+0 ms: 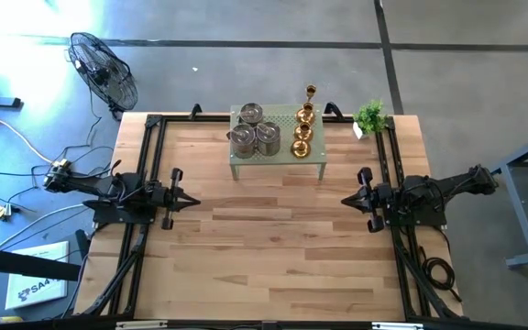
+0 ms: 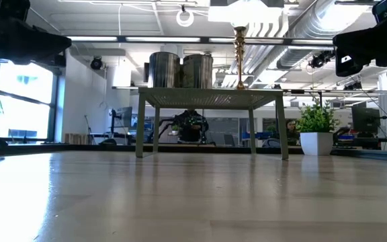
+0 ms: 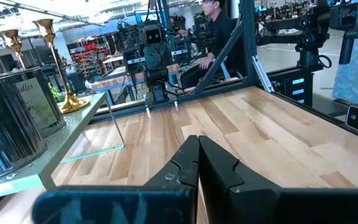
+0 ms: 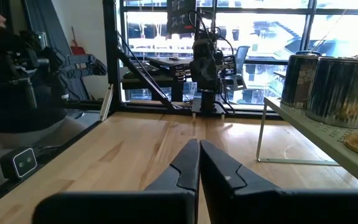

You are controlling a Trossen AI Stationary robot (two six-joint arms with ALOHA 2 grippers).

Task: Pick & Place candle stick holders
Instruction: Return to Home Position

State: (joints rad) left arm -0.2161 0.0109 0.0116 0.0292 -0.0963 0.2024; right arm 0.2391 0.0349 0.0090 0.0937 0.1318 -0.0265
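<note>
The candle stick holders stand on a green perforated stand (image 1: pixel 278 158) at the table's far middle. Three squat silver ones (image 1: pixel 255 130) are on its left part, and the gold ones (image 1: pixel 303 128) stand in a row on its right part. The low view shows the silver ones (image 2: pixel 180 70) and a gold stem (image 2: pixel 239 57) on the stand's top (image 2: pixel 213 98). My left gripper (image 1: pixel 193 200) is shut and level at the table's left side, its fingertips (image 3: pixel 197 142) pointing toward the middle. My right gripper (image 1: pixel 346 200) is shut and level at the right side, also seen in its wrist view (image 4: pixel 198 145).
A small potted plant (image 1: pixel 370 116) stands at the far right corner. Black frame rails (image 1: pixel 145 147) run along the table's left and right sides. The wooden tabletop (image 1: pixel 273 247) lies bare between the arms and toward the near edge. A person (image 3: pixel 215 37) sits beyond the table.
</note>
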